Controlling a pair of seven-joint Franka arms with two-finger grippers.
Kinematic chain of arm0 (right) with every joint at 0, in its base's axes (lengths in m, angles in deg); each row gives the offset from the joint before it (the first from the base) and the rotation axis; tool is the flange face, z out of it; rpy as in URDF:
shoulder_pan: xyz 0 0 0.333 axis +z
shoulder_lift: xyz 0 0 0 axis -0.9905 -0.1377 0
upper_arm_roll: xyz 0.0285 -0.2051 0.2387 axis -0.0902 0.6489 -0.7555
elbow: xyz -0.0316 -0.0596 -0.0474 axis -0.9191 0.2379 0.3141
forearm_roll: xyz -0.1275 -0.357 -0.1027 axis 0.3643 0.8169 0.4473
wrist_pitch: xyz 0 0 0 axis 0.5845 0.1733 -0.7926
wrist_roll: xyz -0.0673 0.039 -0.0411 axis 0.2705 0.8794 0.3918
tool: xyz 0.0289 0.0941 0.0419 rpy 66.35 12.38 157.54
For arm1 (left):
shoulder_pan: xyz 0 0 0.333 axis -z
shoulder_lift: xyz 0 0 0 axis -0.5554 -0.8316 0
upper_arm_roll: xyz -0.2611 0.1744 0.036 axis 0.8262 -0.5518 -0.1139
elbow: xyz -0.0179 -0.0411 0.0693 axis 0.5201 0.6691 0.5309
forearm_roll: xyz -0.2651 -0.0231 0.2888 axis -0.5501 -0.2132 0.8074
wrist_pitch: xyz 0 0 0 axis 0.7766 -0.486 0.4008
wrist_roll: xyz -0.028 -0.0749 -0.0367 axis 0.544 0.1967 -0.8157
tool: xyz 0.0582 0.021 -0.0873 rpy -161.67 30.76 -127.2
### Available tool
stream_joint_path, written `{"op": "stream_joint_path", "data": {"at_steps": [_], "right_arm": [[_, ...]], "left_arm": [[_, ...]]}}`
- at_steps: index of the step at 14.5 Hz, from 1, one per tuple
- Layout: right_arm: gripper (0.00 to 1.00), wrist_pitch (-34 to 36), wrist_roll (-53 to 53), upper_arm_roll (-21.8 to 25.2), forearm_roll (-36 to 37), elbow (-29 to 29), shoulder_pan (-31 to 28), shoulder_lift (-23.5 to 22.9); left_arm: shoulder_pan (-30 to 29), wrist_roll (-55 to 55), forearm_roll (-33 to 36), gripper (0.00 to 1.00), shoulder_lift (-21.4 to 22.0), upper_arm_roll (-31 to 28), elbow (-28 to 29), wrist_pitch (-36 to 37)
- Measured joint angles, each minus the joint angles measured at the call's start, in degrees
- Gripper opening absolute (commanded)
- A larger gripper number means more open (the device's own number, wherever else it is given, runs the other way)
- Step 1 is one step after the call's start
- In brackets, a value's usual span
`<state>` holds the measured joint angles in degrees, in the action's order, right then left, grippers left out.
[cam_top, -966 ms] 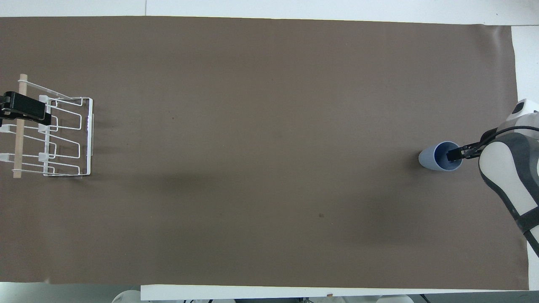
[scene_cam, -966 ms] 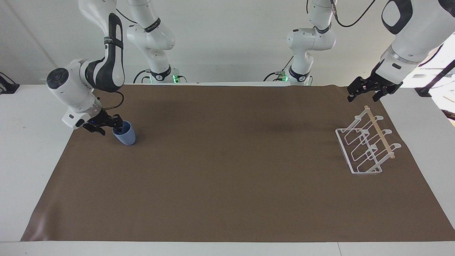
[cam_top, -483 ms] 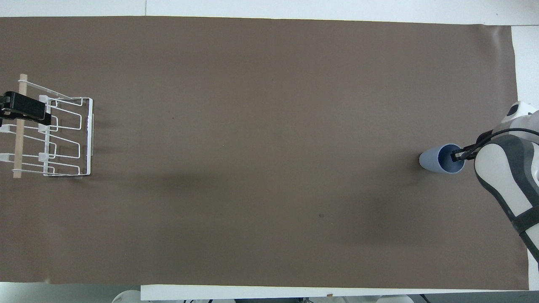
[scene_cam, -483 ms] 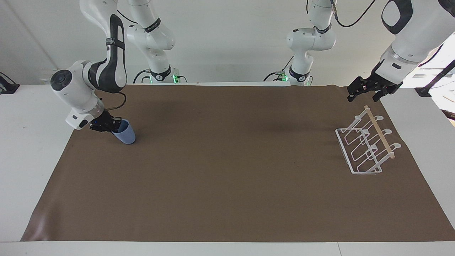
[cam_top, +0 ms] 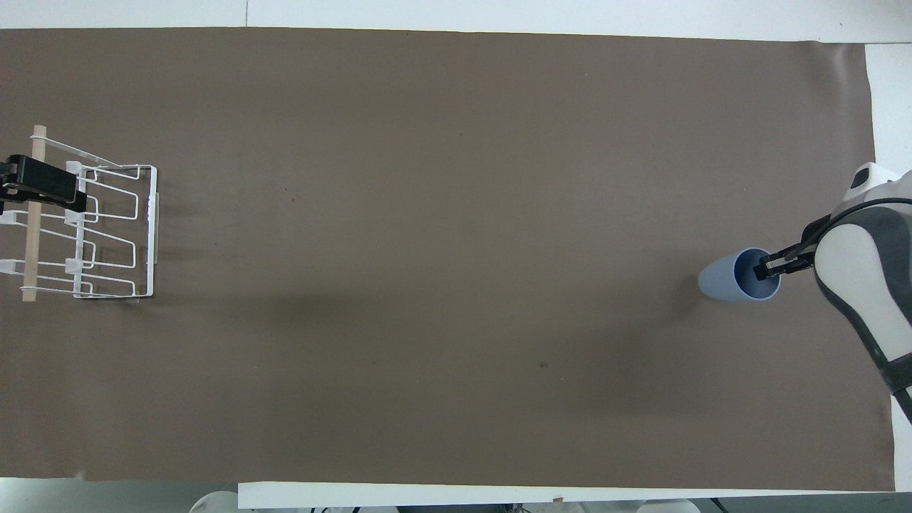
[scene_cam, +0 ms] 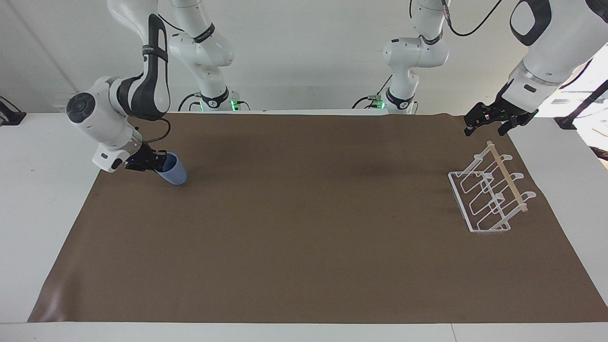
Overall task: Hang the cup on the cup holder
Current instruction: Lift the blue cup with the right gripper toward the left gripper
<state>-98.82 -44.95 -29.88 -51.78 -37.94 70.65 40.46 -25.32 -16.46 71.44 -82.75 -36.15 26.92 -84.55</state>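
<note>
Right gripper (scene_cam: 160,161) is clamping the rim of the light-blue cup (scene_cam: 174,172), one finger inside the mouth and one outside on the wall; fingers are pinched tight on the wall. In the overhead view the same grip is showing: right gripper (cam_top: 764,269) is sitting at the rim of the cup (cam_top: 723,280), with the inner finger visible inside the opening.

Cup is tilting, mouth pointing toward the gripper and the narrower base angling away toward the cup holder's end of the table. It is sitting low over the brown mat (scene_cam: 304,228); cannot tell whether the base is touching the mat or just clear of it.

Cup holder (scene_cam: 489,194) is standing on the mat at the left arm's end of the table, well apart from the cup, which is at the right arm's end. Holder is a white wire rack with slanted loop prongs and a light wooden rod (scene_cam: 507,177) across the top. Overhead: cup holder (cam_top: 114,235) is sitting with all prongs bare.

Left gripper (scene_cam: 489,124) is waiting, hovering well above the cup holder, not touching it. Its jaws are standing wide, holding nothing. In the overhead view the left gripper (cam_top: 50,187) is overlapping the rod.
</note>
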Motion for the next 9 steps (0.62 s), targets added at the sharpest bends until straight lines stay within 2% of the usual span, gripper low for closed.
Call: {"op": "stream_joint_path", "data": {"at_steps": [3, 6, 9], "right_arm": [[0.00, 7.5, 0.0, -0.2, -12.4, 2.8, 3.5, 2.6], [0.00, 10.5, 0.8, -0.3, -24.7, 2.6, 7.1, 3.1], [0.00, 9.5, 9.2, -0.4, -39.5, 1.8, 11.9, 3.0]], "left_arm": [[-0.9, 0.0, 0.1, 1.00, 0.0, -0.1, 0.4, 2.9], [-2.1, -0.5, 0.1, 1.00, 0.5, 0.0, 0.4, 3.9], [-0.3, -13.1, 0.0, 1.00, 1.1, 1.1, 0.5, 5.3]]}}
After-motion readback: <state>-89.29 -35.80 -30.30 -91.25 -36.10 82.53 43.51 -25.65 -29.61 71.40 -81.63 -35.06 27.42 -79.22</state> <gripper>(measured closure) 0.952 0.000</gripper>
